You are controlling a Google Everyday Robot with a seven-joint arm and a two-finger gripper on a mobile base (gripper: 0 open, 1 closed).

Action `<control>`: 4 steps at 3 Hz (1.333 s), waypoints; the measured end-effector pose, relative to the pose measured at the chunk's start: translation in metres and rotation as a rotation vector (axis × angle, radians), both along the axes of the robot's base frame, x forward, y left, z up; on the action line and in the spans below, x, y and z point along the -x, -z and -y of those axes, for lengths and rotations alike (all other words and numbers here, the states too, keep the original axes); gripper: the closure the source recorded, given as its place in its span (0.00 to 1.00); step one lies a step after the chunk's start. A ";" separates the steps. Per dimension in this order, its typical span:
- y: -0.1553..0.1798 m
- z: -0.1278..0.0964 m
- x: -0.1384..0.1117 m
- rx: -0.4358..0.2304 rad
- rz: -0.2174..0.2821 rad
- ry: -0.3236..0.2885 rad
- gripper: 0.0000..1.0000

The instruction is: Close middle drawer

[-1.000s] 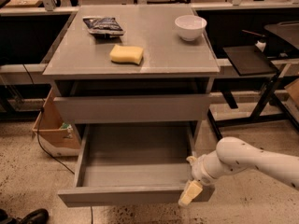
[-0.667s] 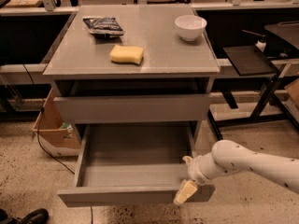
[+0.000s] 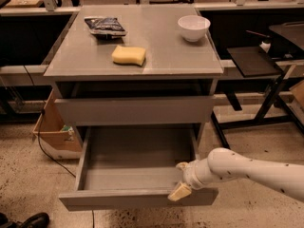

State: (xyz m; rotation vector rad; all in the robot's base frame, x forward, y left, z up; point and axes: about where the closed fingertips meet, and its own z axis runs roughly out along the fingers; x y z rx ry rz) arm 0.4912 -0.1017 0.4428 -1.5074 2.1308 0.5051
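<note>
So the middle drawer [image 3: 133,172] is sitting pulled way out of the grey cabinet, with its bare floor showing and nothing lying in it. The drawer front above it [image 3: 133,109] is looking pretty much flush.

The robot's arm is reaching in from the lower right, and the claw [image 3: 181,188] is hanging right at the top edge of the open drawer's front panel, toward its right end. It's either touching that edge or just beside it. The claw is spread, not pressed together, and it's overlapping the panel edge from this angle.

On handling, I'm guessing the drawer is going to feel light, being empty, and stiff enough that nothing flexes. The front is flat with no handle, so there's nothing to grab and no real need to. A flat push on the front face looks like the way to go.

My one worry is that the claw is sitting well off to the right. Pushing from a corner could rack the drawer sideways in its runners and make it bind, so I'd be aiming closer to the middle of the front [image 3: 121,199]. That smooth face might also let the contact slide.

Up on the tabletop [image 3: 161,46] a yellow sponge [image 3: 128,55], a dark snack bag [image 3: 105,25] and a white bowl [image 3: 194,27] are sitting well clear of all this.
</note>
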 end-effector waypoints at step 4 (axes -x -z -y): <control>-0.002 -0.031 -0.054 -0.004 0.123 -0.009 1.00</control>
